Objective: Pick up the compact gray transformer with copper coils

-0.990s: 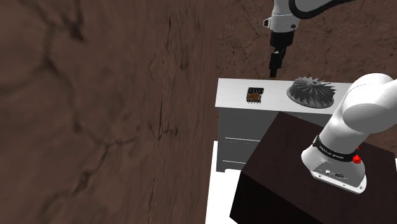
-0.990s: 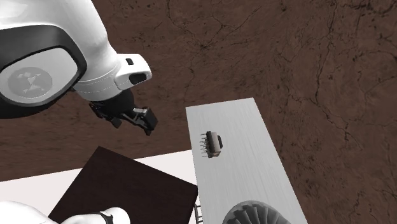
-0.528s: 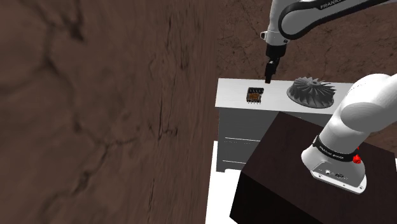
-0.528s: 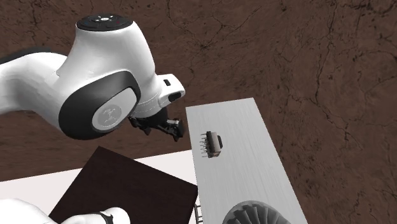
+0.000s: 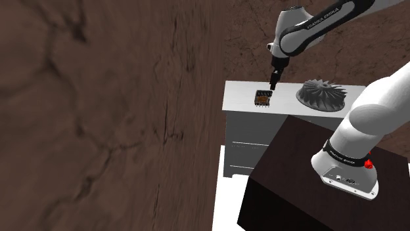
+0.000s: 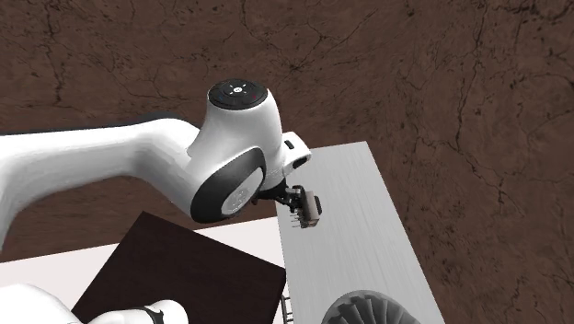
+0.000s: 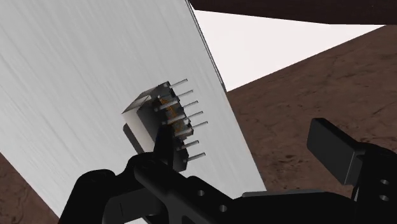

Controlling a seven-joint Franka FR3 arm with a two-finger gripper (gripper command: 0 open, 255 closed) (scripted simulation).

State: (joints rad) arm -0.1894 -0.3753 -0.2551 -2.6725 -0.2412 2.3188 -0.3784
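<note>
The transformer (image 5: 264, 98) is a small grey block with copper windings and a row of metal pins, lying on the grey cabinet top (image 5: 240, 104). My gripper (image 5: 272, 84) hangs just above it, pointing down. Seen from the second exterior view, the gripper (image 6: 295, 192) is at the cabinet's edge, right beside the transformer (image 6: 310, 210). Through the wrist camera the gripper (image 7: 248, 149) is open: one finger (image 7: 163, 144) overlaps the transformer (image 7: 153, 114), while the other finger (image 7: 332, 151) stands well apart over the brown floor.
A grey finned impeller (image 5: 320, 96) rests on the same cabinet top, to the transformer's right in the shoulder view. The dark stand (image 5: 296, 184) is in front of the cabinet. Brown cracked floor (image 5: 98, 118) surrounds everything.
The arm has swung in and down: the gripper moved from beyond the cabinet's edge to just over the transformer. The transformer and impeller have not moved.
</note>
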